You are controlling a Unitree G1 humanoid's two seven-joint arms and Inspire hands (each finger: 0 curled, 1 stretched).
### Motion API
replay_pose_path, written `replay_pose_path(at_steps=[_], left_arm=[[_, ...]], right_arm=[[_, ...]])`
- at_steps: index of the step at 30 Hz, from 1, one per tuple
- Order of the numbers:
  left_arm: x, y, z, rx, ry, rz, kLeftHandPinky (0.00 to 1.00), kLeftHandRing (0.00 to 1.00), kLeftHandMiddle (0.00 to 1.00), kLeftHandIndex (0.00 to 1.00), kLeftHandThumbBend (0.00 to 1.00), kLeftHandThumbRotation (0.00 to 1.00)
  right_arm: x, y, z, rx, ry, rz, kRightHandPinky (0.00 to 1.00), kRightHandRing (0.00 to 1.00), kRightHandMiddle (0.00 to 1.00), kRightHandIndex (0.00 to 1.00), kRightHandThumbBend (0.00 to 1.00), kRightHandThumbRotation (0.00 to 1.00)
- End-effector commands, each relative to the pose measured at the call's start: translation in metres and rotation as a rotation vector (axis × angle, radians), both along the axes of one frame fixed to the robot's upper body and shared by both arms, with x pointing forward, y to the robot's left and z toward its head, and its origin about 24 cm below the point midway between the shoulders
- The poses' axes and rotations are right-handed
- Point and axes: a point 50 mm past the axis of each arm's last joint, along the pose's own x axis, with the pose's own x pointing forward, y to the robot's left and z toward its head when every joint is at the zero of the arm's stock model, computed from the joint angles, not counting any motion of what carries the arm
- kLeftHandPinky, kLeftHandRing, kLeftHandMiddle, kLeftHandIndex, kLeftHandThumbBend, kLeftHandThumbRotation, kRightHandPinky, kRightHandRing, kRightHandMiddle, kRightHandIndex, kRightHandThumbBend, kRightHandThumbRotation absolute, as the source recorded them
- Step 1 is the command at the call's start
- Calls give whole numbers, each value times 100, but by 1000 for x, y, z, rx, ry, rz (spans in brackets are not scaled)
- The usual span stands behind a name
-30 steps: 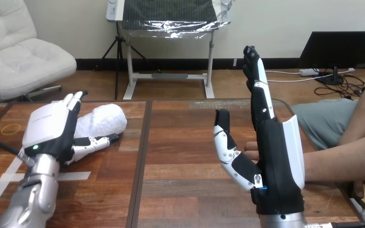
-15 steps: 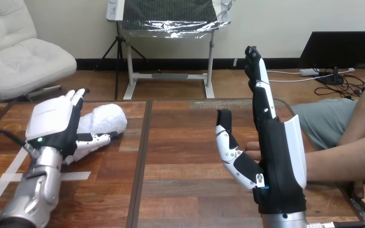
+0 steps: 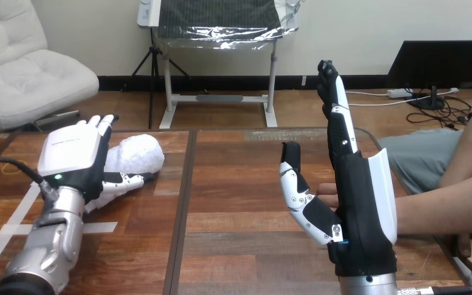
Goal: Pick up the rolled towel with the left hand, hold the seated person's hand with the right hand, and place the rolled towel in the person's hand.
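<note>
Dark plank wooden tabletop [image 3: 239, 236] with a seam running front to back and white tape strips [image 3: 103, 227] at its left. The rolled towel [image 3: 136, 155] lies on the left part, with the left hand [image 3: 72, 158] against its left end, fingers straight and thumb stretched along the towel's near side, not closed on it. The right hand [image 3: 359, 209] stands upright at the right, fingers straight up and thumb spread, gripping nothing, with the person's hand [image 3: 324, 195] just behind its palm, fingertips showing past the thumb.
</note>
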Motion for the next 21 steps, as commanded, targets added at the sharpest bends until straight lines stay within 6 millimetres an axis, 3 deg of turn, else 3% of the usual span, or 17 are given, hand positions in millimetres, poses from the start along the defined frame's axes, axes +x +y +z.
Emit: replay_pose_path(at_steps=[1, 21], left_arm=[[18, -7, 26, 65, -91, -32, 90, 93, 93, 91, 89, 58], [21, -5, 21, 191, -18, 17, 94, 95, 95, 94, 88, 54]], right_arm=[[6, 1, 13, 33, -53, -12, 100, 100, 100, 100, 0, 0], [6, -1, 12, 23, -39, -9, 100, 100, 100, 100, 0, 0]])
